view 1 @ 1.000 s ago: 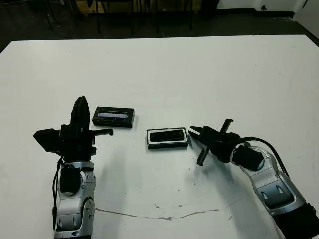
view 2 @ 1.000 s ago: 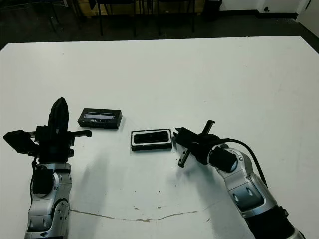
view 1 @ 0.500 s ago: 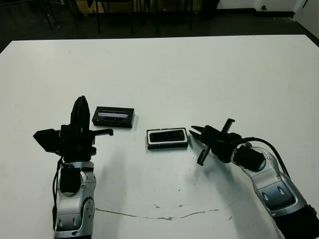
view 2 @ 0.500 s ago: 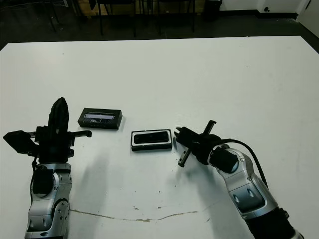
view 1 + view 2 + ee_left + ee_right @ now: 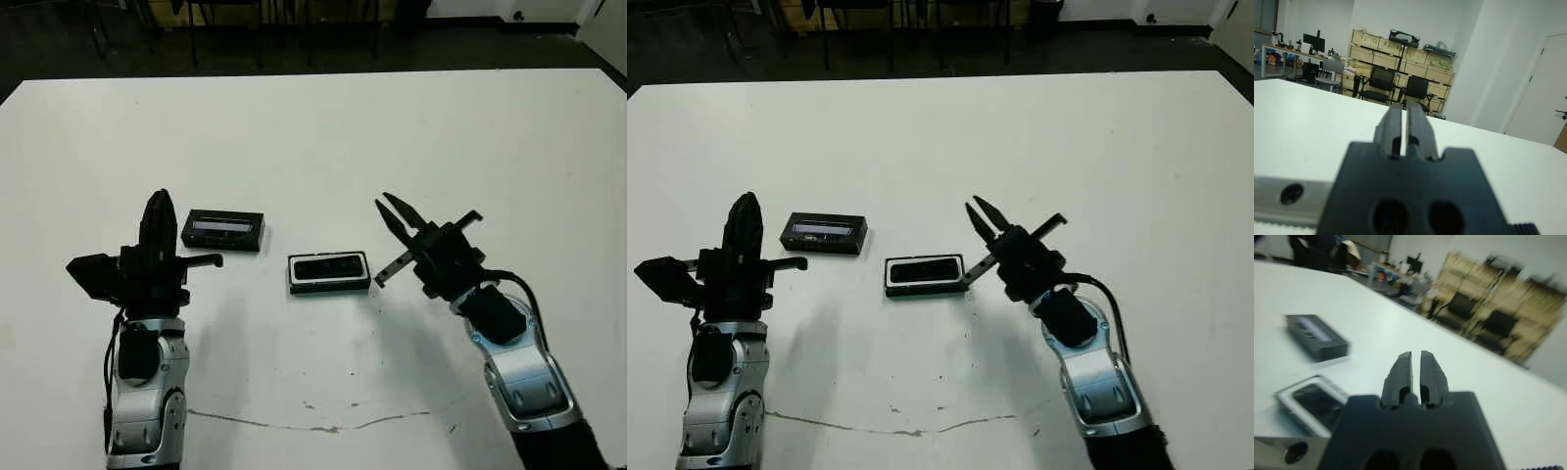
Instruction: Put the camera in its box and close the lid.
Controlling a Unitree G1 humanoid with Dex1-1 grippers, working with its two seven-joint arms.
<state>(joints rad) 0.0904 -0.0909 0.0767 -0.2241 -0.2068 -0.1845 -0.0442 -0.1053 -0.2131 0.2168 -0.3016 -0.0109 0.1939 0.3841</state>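
Facing chairs (image 5: 1380,84), both wrists.

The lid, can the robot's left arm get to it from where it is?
Probably yes. The lid lies flat on the table just beside the raised left gripper, nothing sits between them, and that gripper holds nothing. It would need to tip down first.

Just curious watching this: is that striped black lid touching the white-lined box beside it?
Apart. In the left eye view, bare white table shows between the lid and the box.
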